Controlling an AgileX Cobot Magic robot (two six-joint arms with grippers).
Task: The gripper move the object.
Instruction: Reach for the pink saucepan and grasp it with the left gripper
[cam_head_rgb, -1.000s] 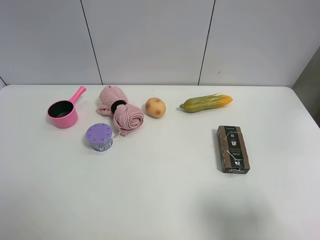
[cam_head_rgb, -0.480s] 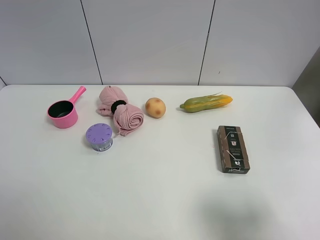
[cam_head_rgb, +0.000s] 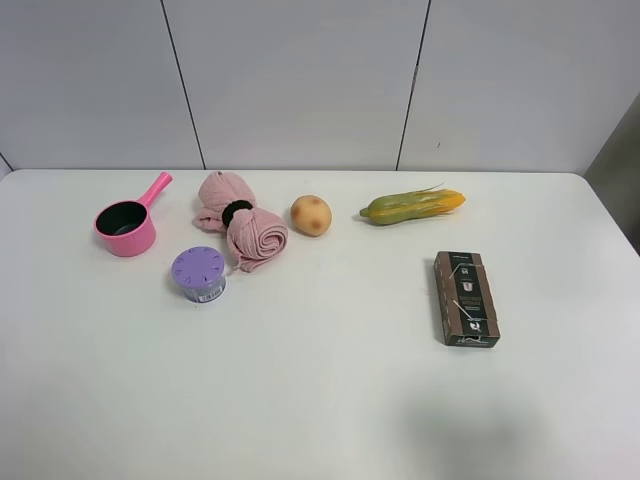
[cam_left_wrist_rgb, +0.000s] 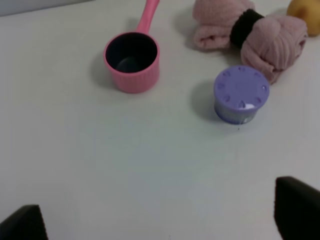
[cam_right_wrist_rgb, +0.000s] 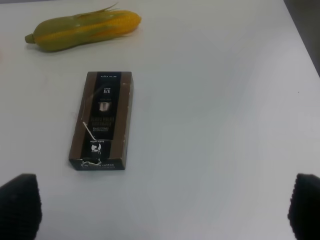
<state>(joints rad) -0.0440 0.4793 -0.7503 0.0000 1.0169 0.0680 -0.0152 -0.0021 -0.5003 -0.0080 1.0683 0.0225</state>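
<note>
From the high camera, a white table (cam_head_rgb: 320, 400) carries a row of things toward its far edge. The saucepan (cam_head_rgb: 125, 228) stands upright at the far left, its dark inside showing and its straight handle angled away toward the wall. To its right lies a rolled pink cloth (cam_head_rgb: 240, 228) cinched by a dark band. A purple lidded tub (cam_head_rgb: 199, 273) sits just in front of the cloth, nearly touching it. Next along is a round yellowish lump (cam_head_rgb: 311, 215), perhaps a potato, though it is too small to be sure. Right of that is a corn cob (cam_head_rgb: 412, 206). A dark box (cam_head_rgb: 466, 298) lies flat nearer the front, on the right side, well apart from the rest.

In the left wrist view, the left gripper (cam_left_wrist_rgb: 160, 217) hangs above bare table. Its two dark fingertips (cam_left_wrist_rgb: 297, 210) sit at opposite edges of the picture, so the jaws are spread wide with nothing between them. The saucepan is ahead of it and apart from it, with the tub and cloth off to one side.

In the right wrist view, the right gripper (cam_right_wrist_rgb: 162, 205) is likewise spread wide and holds nothing. The box lies ahead of it and the corn cob beyond the box.
</note>
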